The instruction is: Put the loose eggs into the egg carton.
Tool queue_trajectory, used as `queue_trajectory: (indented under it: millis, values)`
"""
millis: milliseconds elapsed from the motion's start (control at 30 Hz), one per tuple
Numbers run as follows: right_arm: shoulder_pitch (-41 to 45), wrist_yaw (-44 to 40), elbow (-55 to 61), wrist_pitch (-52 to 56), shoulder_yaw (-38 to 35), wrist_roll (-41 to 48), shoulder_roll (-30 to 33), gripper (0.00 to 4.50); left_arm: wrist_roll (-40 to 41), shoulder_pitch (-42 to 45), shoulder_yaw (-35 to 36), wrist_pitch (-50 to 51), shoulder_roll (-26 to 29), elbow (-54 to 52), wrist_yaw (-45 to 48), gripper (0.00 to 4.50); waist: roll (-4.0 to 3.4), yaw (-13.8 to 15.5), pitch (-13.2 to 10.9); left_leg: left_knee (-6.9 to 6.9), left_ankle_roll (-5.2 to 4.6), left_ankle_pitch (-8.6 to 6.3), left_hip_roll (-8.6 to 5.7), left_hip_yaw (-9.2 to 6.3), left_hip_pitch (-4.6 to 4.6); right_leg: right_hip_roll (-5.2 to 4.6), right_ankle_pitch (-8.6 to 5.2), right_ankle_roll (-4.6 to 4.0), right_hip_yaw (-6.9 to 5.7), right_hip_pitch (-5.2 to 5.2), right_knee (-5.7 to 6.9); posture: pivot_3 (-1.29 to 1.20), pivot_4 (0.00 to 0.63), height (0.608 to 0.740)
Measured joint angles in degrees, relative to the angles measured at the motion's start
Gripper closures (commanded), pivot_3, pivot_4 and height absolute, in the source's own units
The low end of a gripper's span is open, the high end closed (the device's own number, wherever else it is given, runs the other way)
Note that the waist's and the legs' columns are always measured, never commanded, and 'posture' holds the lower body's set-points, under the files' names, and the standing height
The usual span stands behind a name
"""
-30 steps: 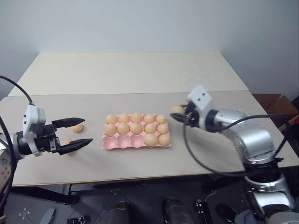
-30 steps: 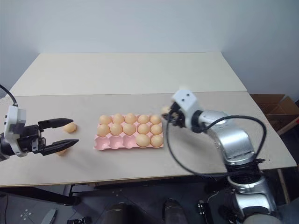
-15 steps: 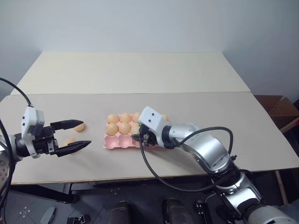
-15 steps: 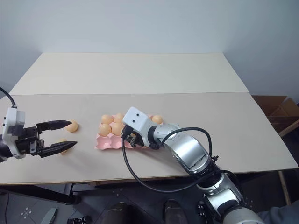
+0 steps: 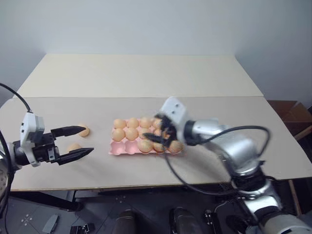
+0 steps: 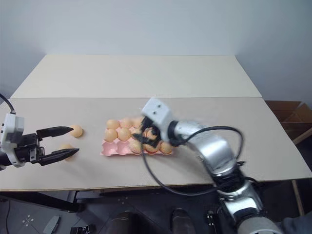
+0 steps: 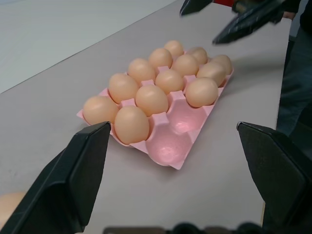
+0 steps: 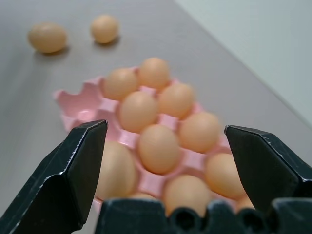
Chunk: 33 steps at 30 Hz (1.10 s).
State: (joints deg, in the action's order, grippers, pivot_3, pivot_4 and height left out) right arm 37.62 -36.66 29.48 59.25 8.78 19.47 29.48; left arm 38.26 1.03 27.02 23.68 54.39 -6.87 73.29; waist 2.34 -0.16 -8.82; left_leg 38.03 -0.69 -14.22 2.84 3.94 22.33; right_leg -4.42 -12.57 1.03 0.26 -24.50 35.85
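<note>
While the big beige table (image 5: 146,78) is carrying everything, the pink egg carton (image 7: 187,127) is sitting near its front middle, with thirteen of its fifteen cups filled and two cups at the left end of the near row sitting empty. Right pincer (image 5: 160,132) is hanging over the carton's right half, jaws spread wide, gripping nothing. Left pincer (image 5: 78,141) is waiting level at the left, jaws also wide apart and empty. Two loose eggs are lying on the table left of the carton, well apart from it: the far egg (image 5: 84,131) just beside the upper finger, the near egg (image 5: 73,146) between the two fingers.

Risk, as I'm judging it: smooth oval eggs are rolling easily, so a finger nudging one sideways could be sending it toward the table edge; squeezing too hard could be cracking the shell. The right pincer hanging low over seated eggs could be clipping them if swinging across. All eggs are looking identical, light orange-tan, matte, unmarked.
</note>
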Motion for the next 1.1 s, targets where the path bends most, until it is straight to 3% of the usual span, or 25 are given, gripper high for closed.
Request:
queue_trajectory:
  millis: [200,400,633,867,1100]
  values:
    - [-15.28,-10.21,-0.98,-11.19,-14.91,2.74,12.85,0.05,-0.15,-3.35,2.21,-0.16,0.01,0.16,0.4,0.0,0.0,-0.27,0.0,-0.02,-0.01,-0.01,0.05,0.02,-0.12,0.06,-0.03,0.0,0.04,0.05,0.04,0.0,0.15,0.74]
    - [-32.22,-18.84,-7.58,-25.14,-24.42,2.72,17.77,0.05,-1.35,-9.91,6.55,-0.14,-0.46,1.41,-0.74,0.0,0.01,-0.8,0.0,-0.03,-0.01,-0.01,0.07,0.07,-0.27,0.07,-0.09,0.09,0.15,0.13,0.07,0.0,0.15,0.74]
    - [-33.38,-18.3,-6.66,-27.51,-24.98,3.72,17.76,0.05,-2.3,-12.68,10.32,1.5,-4.0,-0.09,-8.93,0.0,0.0,-0.67,0.0,-0.03,-0.01,-0.01,0.09,0.07,-0.31,0.07,-0.22,0.13,0.19,0.13,0.09,0.0,0.15,0.74]
    - [-30.93,-17.61,-6.01,-27.95,-24.43,4.39,17.76,0.05,2.33,-13.8,10.93,27.37,1.76,-6.82,-21.03,0.0,0.0,-0.12,-0.01,-0.05,0.01,-0.02,0.03,0.03,-0.28,0.02,-0.13,0.1,0.18,0.12,0.06,0.0,0.15,0.74]
    - [-29.06,-17.0,-5.02,-28.04,-22.7,5.64,17.24,0.05,3.19,-5.04,8.7,40.95,-3.27,-8.3,-36.91,0.0,0.04,-0.06,-0.02,-0.05,0.01,-0.01,0.02,0.02,-0.3,0.06,-0.02,0.03,0.19,0.14,0.11,0.0,0.15,0.74]
